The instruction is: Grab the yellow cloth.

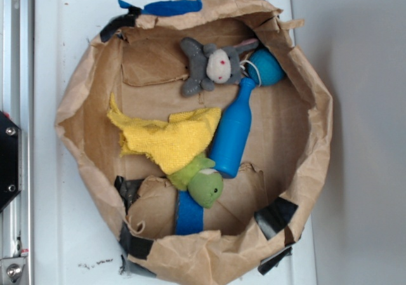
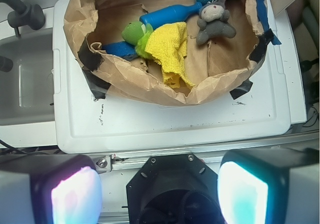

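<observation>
Pale, glowing pads on 2 fingers [image 2: 75,196] fill the bottom corners of the wrist view; the gripper [image 2: 159,196] stands wide open with nothing between its jaws, well short of the paper rim and above the white lid [image 2: 165,121] that carries everything. Beyond it sits the brown paper bag [image 2: 130,77], rolled down into a low round nest and patched with black tape. Inside, the yellow cloth [image 1: 168,139] lies rumpled on the paper floor, just left of the nest's centre in the exterior view (1 ragged corner points toward 10 o'clock). Its lower edge drapes over the green plush turtle [image 1: 202,182], which sits at about 6 o'clock with its head toward the rim. The blue bottle [image 1: 233,132] lies touching the cloth's right edge, neck pointing to 1 o'clock, base beside the turtle. Under the turtle a blue strip [image 1: 189,214] runs to the rim at 6 o'clock. Farther back, near 12 o'clock, a grey plush animal [image 1: 209,66] lies face up, with a round blue object [image 1: 266,68] just beside it at 1 o'clock.
</observation>
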